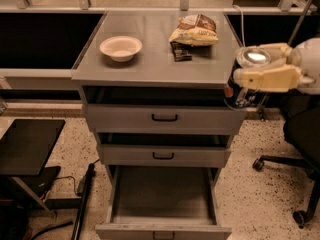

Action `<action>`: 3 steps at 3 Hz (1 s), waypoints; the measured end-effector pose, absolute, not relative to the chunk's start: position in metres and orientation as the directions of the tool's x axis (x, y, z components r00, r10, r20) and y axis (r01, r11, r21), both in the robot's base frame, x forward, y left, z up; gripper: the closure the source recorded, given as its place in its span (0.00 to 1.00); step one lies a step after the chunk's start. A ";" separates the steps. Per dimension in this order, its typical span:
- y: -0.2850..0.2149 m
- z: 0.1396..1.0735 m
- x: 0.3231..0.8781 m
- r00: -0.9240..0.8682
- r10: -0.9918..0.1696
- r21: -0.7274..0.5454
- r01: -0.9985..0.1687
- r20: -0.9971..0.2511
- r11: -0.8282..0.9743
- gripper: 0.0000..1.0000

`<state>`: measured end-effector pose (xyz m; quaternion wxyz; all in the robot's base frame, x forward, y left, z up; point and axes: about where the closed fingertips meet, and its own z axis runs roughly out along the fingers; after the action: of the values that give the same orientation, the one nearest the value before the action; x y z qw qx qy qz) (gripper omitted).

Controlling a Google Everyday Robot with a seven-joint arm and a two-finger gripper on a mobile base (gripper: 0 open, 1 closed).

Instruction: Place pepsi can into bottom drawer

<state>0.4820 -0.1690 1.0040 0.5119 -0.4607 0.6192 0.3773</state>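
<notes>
Clasping the one pepsi can point(234, 95) from the side, the pincer point(240, 65) has its two pale fingers closed around it, holding it in the air just off the front right corner of the desk point(150, 66). Below the desk top are three grey drawers: two shallow drawers point(164, 118) and, lowest, the bottom drawer point(162, 196), pulled far out. On the desk sit one white bowl point(120, 47) and one snack bag point(195, 30).

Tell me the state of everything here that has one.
Hand, shut on Pepsi can, beside cabinet's right front corner.
Pepsi can, upright, held in air.
Bottom drawer, pulled open, empty.
Top drawer, pushed in.
Middle drawer, pulled partly open.
Bowl, upright, empty.
Snack bag, lying on cabinet.
</notes>
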 end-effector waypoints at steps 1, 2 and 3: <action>-0.160 0.936 0.466 -0.080 -0.091 0.054 -0.962 -0.993 0.267 1.00; -0.126 0.834 0.461 -0.137 -0.028 0.127 -0.966 -0.990 0.223 1.00; -0.112 0.803 0.448 -0.190 -0.020 0.183 -0.964 -0.982 0.192 1.00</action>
<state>0.4485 -0.1120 0.8026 0.4862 -0.4105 0.5996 0.4854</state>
